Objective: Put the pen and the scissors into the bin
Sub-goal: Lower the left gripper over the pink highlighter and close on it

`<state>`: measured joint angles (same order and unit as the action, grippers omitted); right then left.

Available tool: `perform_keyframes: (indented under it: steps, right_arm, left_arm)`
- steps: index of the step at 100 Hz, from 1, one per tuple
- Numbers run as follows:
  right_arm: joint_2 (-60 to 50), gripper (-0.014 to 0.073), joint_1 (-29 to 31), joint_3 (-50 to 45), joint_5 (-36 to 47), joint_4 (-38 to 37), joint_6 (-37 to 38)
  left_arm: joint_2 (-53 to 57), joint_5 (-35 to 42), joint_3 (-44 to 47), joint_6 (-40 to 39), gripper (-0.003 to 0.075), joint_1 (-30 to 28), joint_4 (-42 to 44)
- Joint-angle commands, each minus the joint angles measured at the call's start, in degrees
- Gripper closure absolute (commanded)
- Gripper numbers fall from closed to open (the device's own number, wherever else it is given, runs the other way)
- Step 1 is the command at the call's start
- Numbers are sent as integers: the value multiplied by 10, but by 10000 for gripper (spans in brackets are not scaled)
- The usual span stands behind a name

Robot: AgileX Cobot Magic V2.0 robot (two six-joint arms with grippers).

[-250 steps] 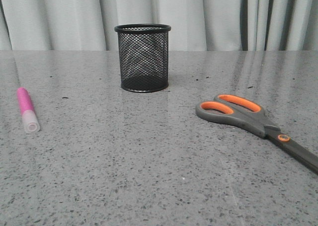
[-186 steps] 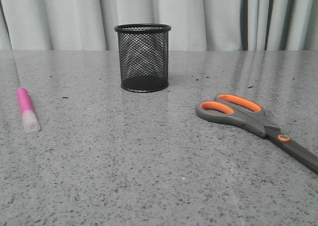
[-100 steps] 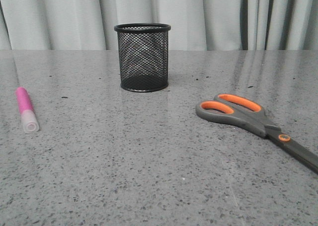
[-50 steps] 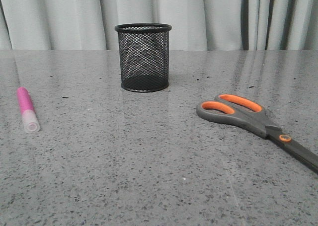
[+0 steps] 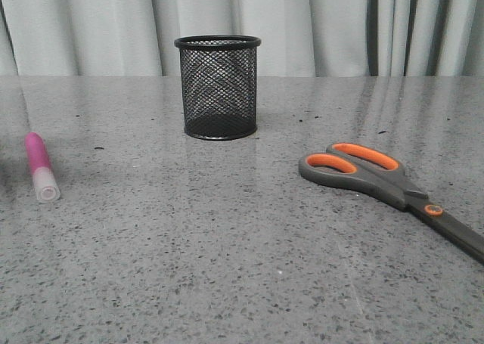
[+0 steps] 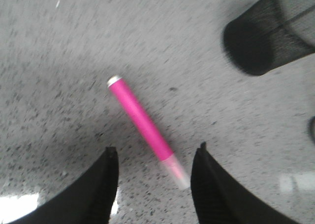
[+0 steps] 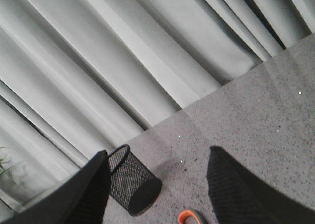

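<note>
The pink pen (image 5: 39,165) with its whitish cap lies on the grey table at the far left. In the left wrist view the pen (image 6: 142,122) lies slanted, its capped end between the tips of my open left gripper (image 6: 156,152), which hovers above it without touching. The black mesh bin (image 5: 218,87) stands upright at the table's middle back; it also shows as the bin (image 6: 268,34) and the bin (image 7: 133,184). The scissors (image 5: 382,182) lie flat at the right, handles toward the bin. My right gripper (image 7: 156,157) is open and holds nothing; one orange scissors handle (image 7: 189,217) shows below it.
Pale pleated curtains (image 5: 318,26) hang behind the table's far edge. The speckled grey tabletop (image 5: 227,246) stretches between pen, bin and scissors. Of my arms, only the left gripper's dark edge shows in the front view.
Pen, bin and scissors have stayed where they were in the front view. A faint shadow has appeared at the table's far left beside the pen.
</note>
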<state>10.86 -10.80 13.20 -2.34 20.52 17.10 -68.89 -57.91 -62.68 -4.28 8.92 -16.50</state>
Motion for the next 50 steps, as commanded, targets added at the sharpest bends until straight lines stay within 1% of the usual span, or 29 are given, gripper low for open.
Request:
perform_keyframes:
  steps: [1,15,27,37,42,50]
  right_arm:
    - [11,201,-1,20,30,-3,-4]
    - [11,201,-1,20,23,-3,-4]
    - [11,201,-1,20,20,-3,-4]
    - [11,201,-1,20,15,-3,-4]
    - [11,201,-1,20,12,-3,-4]
    - [11,201,-1,20,7,-3,-4]
  left_arm:
    - [-33,-21,-43,-24,416,5,3]
    - [-76,-9,-50,-59,416,36,19]
    - [-104,7,-50,-105,416,83,66]
    - [-122,30,-50,-163,421,116,111]
    - [-132,37,-50,-194,428,125,133]
    - [-143,41,-50,-214,428,128,145]
